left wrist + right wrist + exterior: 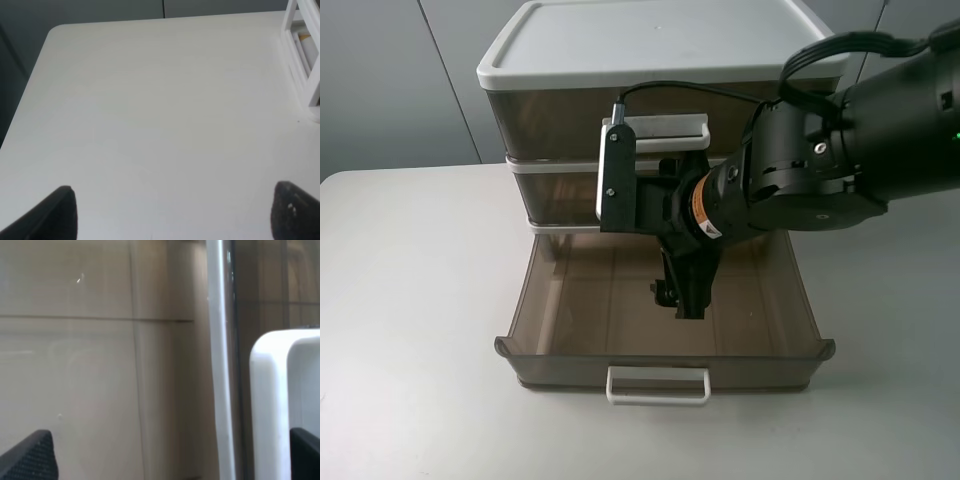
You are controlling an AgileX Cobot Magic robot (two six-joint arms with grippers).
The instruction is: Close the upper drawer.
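Note:
The bottom drawer (570, 300) is a translucent smoky-brown tray with a white loop handle (657, 385). It stands pulled far out toward the front of the white-framed drawer unit (660, 45). My right gripper (678, 298) points down inside the open tray, above its floor and behind its front wall, touching nothing I can see. It is open and empty. In the right wrist view the right gripper (170, 462) faces brown plastic, with a white handle (272, 405) to one side. My left gripper (172, 220) is open over bare table and is outside the exterior high view.
Closed tiers sit above the open tray; the top one has a white handle (660, 127) under the white lid. The unit stands on a white table (410, 300). A white frame (300, 65) edges the left wrist view. Anything under the open tray is hidden.

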